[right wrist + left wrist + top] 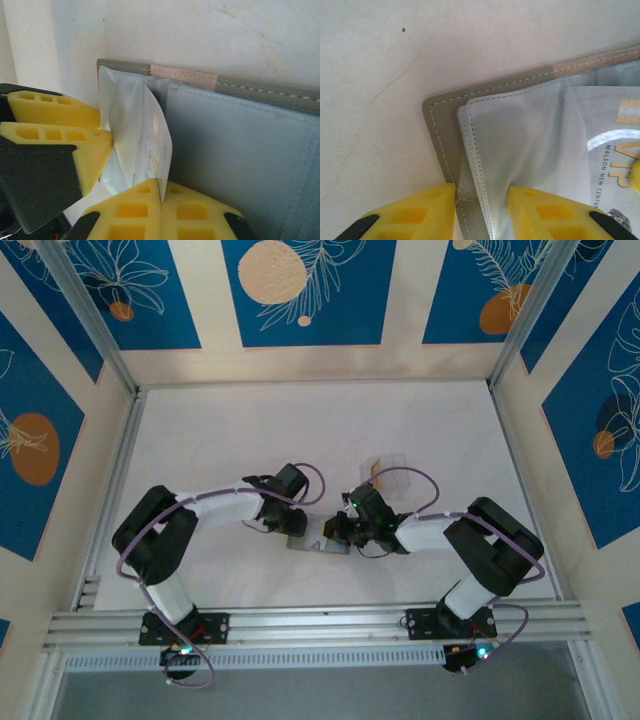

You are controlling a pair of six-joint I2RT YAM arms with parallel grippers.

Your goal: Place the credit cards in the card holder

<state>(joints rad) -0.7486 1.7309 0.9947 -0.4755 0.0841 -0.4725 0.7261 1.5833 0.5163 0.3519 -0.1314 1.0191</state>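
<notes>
The card holder [312, 544] lies open on the table between the two arms, grey stitched cover [440, 130] outside and bluish-grey lining [240, 150] inside. My left gripper [481, 210] is part open around the holder's edge, with the cover and the clear sleeves [520, 140] between its yellow fingers. My right gripper [161, 192] is shut on a white credit card [155, 135], which stands on edge in the mouth of a clear sleeve. That card's "VIP" print [615, 155] reads through the plastic. More pale credit cards [388, 468] lie on the table just beyond the right gripper [338, 531].
The white tabletop [250, 430] is walled by aluminium rails [320, 620] and blue-patterned panels. The left gripper's fingers [60, 130] sit close beside the right gripper at the sleeve. A tan patch [182, 75] marks the holder's spine.
</notes>
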